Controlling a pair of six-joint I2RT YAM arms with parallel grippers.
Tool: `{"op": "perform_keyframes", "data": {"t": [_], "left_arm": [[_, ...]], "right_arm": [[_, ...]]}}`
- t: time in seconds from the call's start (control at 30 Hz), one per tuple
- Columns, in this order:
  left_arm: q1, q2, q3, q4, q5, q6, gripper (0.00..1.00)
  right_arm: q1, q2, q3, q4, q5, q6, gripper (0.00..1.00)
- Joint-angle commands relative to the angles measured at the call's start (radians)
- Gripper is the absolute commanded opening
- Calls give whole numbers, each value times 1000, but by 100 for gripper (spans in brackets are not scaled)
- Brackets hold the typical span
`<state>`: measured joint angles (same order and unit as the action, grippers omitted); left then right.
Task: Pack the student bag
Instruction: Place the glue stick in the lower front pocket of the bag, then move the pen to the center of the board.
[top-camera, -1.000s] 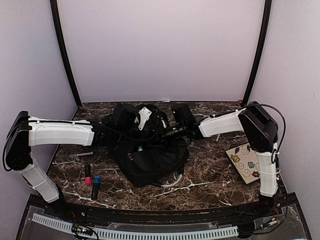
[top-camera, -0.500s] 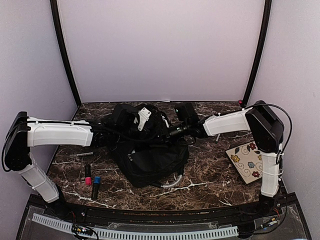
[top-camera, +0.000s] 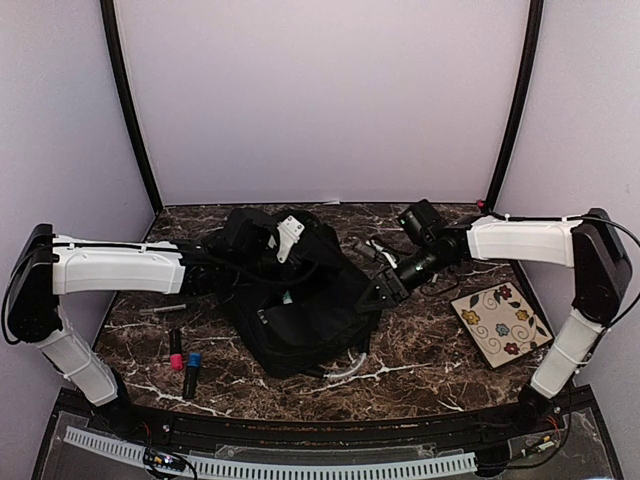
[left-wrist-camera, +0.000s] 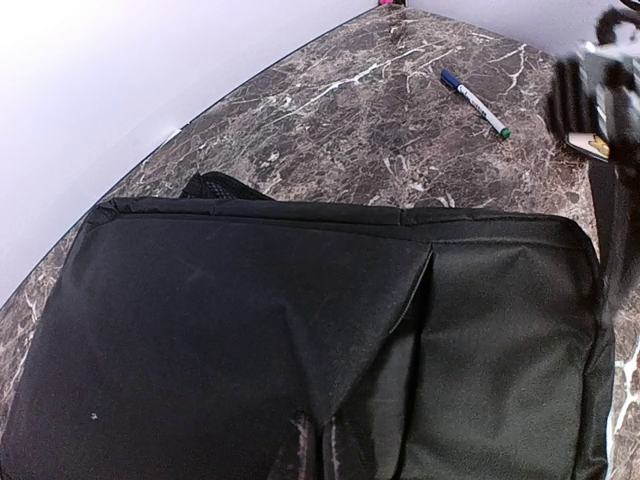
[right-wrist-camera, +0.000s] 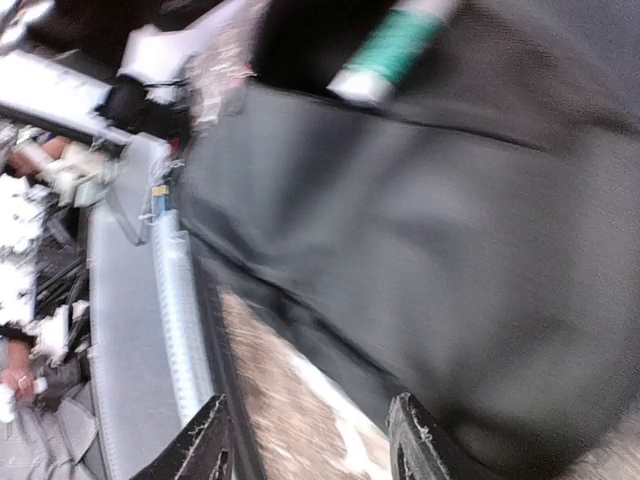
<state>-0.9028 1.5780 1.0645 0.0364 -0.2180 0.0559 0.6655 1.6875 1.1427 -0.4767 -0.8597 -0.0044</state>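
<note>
The student bag (top-camera: 300, 310) is a large black backpack lying in the middle of the table. It fills the left wrist view (left-wrist-camera: 300, 320). My left gripper (top-camera: 290, 255) is over the bag's far end. Its fingertips (left-wrist-camera: 300, 440) are pinched together on a raised fold of the bag's fabric. My right gripper (top-camera: 378, 293) is at the bag's right edge. Its fingers (right-wrist-camera: 415, 440) stand wide apart and empty over the table, and the gripper's midpoint (right-wrist-camera: 312, 445) is beside the bag (right-wrist-camera: 450, 230). A green-and-white marker (right-wrist-camera: 390, 45) lies on the bag.
A white flowered pouch (top-camera: 498, 322) lies at the right. A pink-capped marker (top-camera: 175, 350), a blue-capped marker (top-camera: 192, 372) and a thin pen (top-camera: 160, 310) lie at the left. A white marker (left-wrist-camera: 475, 102) with a blue cap lies to the right of the bag.
My right arm has stretched out to the right, and its gripper has moved from the bag's top down to the bag's right edge. The left arm and the bag have stayed put.
</note>
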Motion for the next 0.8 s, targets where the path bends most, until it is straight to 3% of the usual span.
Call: {"op": "perform_keyframes", "data": {"t": [0.0,0.13,0.3,0.5,0.77], "left_arm": [[-19,-84,14,107,46,7,0],[-19,-87,14,105,46,8,0],[-19,-92,14,104,50,7,0],[-20,-93,14,102,56,2,0],[-20,-109,14,98,44,15,0]], "right_arm": [[-168,-31,3,-146,139,-151,52],[-342,-24,3,-136,289,-119,50],[-461,57,83,-125,492,-58,51],[-490,201,220,-172,638,-30,53],[-543,321,299,-205,665,48,56]]}}
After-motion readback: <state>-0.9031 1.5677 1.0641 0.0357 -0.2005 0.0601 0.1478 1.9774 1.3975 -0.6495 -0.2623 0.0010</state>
